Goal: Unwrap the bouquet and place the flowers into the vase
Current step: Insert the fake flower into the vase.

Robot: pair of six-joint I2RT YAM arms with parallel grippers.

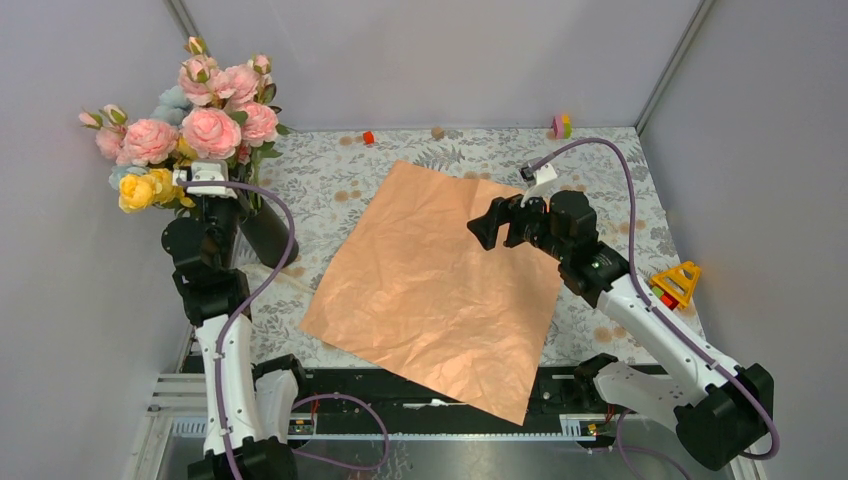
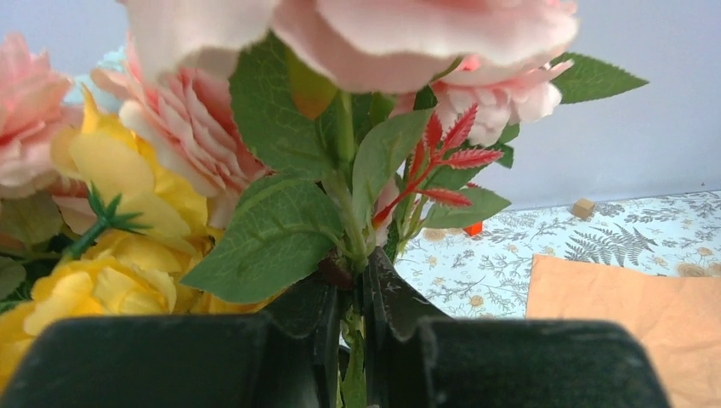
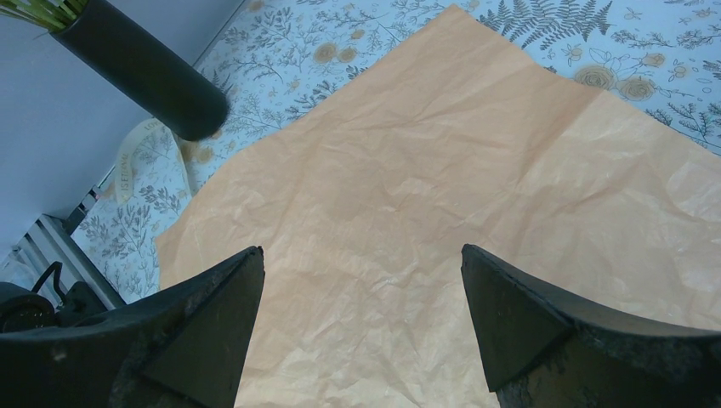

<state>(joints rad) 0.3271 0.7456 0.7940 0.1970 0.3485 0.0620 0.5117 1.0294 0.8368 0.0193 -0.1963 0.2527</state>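
Observation:
The flowers (image 1: 200, 120), pink, yellow and pale blue roses with green leaves, stand bunched at the far left. My left gripper (image 1: 205, 190) is shut on their green stems (image 2: 349, 212) just under the heads. Beside it stands the black vase (image 1: 268, 235), and in the right wrist view green stems (image 3: 38, 8) come out of the vase's (image 3: 144, 68) mouth. The bouquet's peach-orange paper (image 1: 440, 290) lies spread flat in the middle of the table. My right gripper (image 1: 495, 228) hovers open over the paper's far right part with nothing between its fingers (image 3: 212, 323).
A cream ribbon (image 3: 127, 161) lies on the floral cloth by the vase's foot. Small toy blocks sit along the back wall: red (image 1: 368, 138), brown (image 1: 437, 132), pink-green (image 1: 560, 126). A yellow-orange triangle block (image 1: 677, 283) lies at the right. Grey walls enclose three sides.

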